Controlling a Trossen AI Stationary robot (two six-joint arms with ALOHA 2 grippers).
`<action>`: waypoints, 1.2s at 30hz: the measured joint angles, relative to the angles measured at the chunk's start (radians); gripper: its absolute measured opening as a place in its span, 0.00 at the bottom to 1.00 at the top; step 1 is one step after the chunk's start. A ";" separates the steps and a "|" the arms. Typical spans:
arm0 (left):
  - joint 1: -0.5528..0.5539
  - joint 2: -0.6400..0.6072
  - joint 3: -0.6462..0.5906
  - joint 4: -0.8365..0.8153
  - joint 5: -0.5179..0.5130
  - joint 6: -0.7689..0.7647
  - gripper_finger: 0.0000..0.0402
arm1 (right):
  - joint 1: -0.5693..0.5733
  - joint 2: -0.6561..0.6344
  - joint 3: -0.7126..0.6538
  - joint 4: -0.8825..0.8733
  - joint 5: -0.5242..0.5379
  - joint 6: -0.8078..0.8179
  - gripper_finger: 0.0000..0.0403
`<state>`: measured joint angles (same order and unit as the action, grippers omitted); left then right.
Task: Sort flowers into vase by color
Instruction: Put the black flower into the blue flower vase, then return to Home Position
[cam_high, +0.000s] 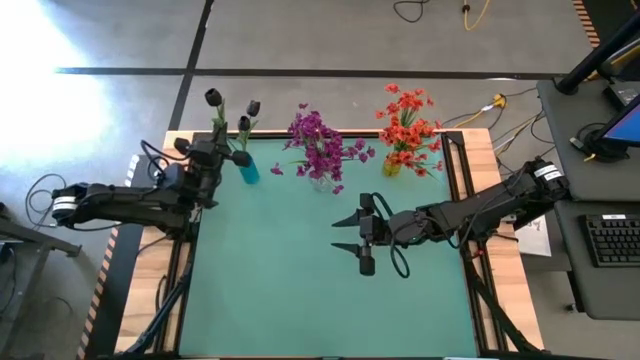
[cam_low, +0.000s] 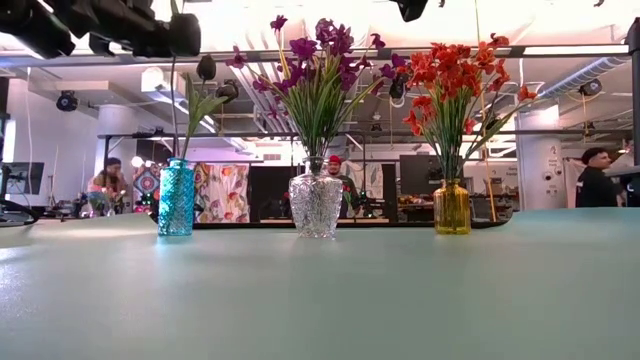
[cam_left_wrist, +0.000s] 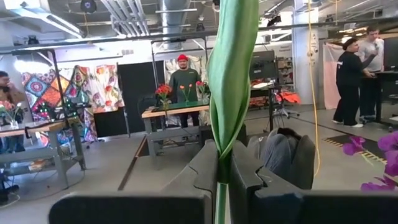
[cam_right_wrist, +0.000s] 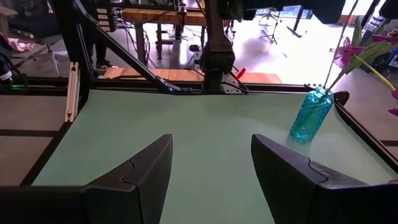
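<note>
Three vases stand along the table's far edge. A teal vase holds dark buds, a clear vase purple flowers, and an amber vase orange-red flowers. My left gripper is at the far left beside the teal vase, shut on a dark-budded flower. In the low view that flower's stem runs down to the teal vase's mouth; whether it is inside I cannot tell. My right gripper hovers open over the middle of the mat. My left gripper pinches the flower's green stem and its wrapped leaf between its two fingers, well below the bud. The fingers come about level from the table's left and lie across the stem. The flower stands upright, its bud above the gripper.
The green mat lies bare in front of the vases. Black frame rails run along the table's sides. People and benches show in the room beyond the far edge.
</note>
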<state>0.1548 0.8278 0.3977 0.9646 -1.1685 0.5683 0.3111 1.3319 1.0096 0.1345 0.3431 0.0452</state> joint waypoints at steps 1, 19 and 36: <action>0.002 0.004 0.000 0.000 0.000 -0.010 0.00 | 0.000 0.000 0.000 0.000 0.000 0.000 0.53; 0.027 0.075 0.000 -0.032 -0.075 -0.028 0.00 | 0.000 0.000 0.000 -0.003 0.000 -0.003 0.53; -0.046 0.076 0.000 -0.051 -0.128 -0.019 0.37 | 0.000 0.000 0.000 -0.004 0.000 -0.002 0.53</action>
<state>0.1085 0.9039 0.3977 0.9138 -1.2967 0.5491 0.3111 1.3319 1.0100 0.1309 0.3428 0.0429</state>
